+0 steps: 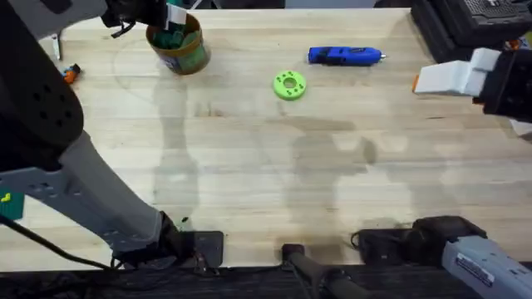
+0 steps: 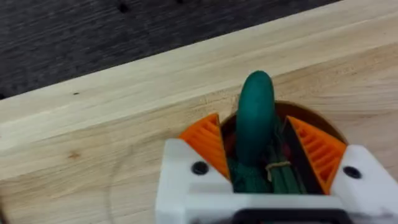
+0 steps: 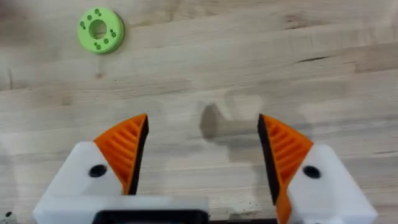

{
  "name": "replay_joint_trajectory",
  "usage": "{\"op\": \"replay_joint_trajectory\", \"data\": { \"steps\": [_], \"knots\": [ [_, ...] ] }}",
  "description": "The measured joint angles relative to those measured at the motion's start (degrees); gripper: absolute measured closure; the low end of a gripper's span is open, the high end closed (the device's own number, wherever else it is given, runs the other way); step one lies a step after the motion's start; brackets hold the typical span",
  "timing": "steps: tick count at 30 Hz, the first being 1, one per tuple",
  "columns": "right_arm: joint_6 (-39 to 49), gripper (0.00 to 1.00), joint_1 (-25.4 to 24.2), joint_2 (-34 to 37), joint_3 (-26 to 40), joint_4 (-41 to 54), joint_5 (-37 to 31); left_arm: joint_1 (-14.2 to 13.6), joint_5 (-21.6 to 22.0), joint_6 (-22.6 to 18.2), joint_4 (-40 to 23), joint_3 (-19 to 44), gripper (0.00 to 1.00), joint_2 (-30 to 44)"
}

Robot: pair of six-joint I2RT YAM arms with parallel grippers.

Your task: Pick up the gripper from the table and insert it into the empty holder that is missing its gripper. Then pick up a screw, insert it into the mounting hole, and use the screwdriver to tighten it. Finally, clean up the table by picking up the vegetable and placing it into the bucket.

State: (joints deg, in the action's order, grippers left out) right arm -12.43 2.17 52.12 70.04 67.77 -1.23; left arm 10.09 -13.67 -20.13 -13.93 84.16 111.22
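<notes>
The dark green vegetable (image 2: 255, 99) stands upright with its lower end inside the bucket (image 2: 323, 127), between the orange pads (image 2: 205, 143) of my left gripper (image 2: 254, 124). The pads stand apart from it, so the gripper is open. From overhead, the bucket (image 1: 193, 56) sits at the table's far left with my left gripper (image 1: 172, 18) over it. The blue screwdriver (image 1: 345, 56) lies at the far middle. My right gripper (image 3: 202, 146) is open over bare wood and shows at the right edge (image 1: 424, 80). The holder and screw are out of view.
A lime-green round disc (image 1: 289, 85) lies near the screwdriver and also appears in the right wrist view (image 3: 101, 29). A small orange-and-black item (image 1: 72, 73) lies at the far left edge. Dark equipment (image 1: 465, 21) sits at the far right corner.
</notes>
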Motion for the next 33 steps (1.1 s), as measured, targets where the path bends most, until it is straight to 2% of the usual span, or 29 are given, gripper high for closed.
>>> {"op": "replay_joint_trajectory", "data": {
  "steps": [3,4,8,11,15,16,20,21,22,23,29,33],
  "knots": [
    [0.0,0.045,0.0,0.0,0.0,0.0,0.0,0.0,0.01,0.03,-0.02,0.0,0.358,-0.02],
    [0.0,0.045,0.0,0.0,0.0,0.0,0.0,0.0,0.02,0.01,-0.54,0.0,0.279,-0.41],
    [0.0,0.045,0.0,0.0,0.0,0.0,0.0,0.0,-0.13,0.01,-4.41,-0.02,0.231,-3.83],
    [0.0,0.045,0.0,0.0,0.0,0.0,0.0,0.0,-0.27,0.03,-9.65,-0.02,0.194,-8.96],
    [0.0,0.045,0.0,0.0,0.0,0.0,0.0,0.0,-0.29,0.01,-19.23,-0.02,0.106,-16.54],
    [0.0,0.045,0.0,0.0,0.0,0.0,0.0,0.0,-0.3,0.01,-26.61,0.0,0.073,-21.54],
    [0.0,0.045,0.0,0.0,0.0,0.0,-0.01,0.0,-0.29,0.02,-36.23,0.0,0.036,-28.42],
    [0.0,0.044,0.0,0.0,0.0,0.0,0.0,0.01,-0.29,0.02,-43.12,0.0,0.019,-34.2],
    [0.0,0.044,0.0,0.0,0.0,0.0,0.0,0.0,-0.29,0.01,-45.32,0.0,0.008,-36.3],
    [0.02,0.045,0.0,0.0,0.0,0.0,0.0,0.0,-0.31,0.01,-51.45,0.0,0.011,-42.45],
    [0.67,0.045,0.0,0.0,0.0,0.0,-0.01,0.0,-0.32,0.01,-61.3,0.0,0.014,-53.74],
    [0.87,0.044,0.0,0.0,0.0,0.0,0.0,0.0,-0.97,0.01,-63.82,0.0,0.014,-59.08]
  ]
}}
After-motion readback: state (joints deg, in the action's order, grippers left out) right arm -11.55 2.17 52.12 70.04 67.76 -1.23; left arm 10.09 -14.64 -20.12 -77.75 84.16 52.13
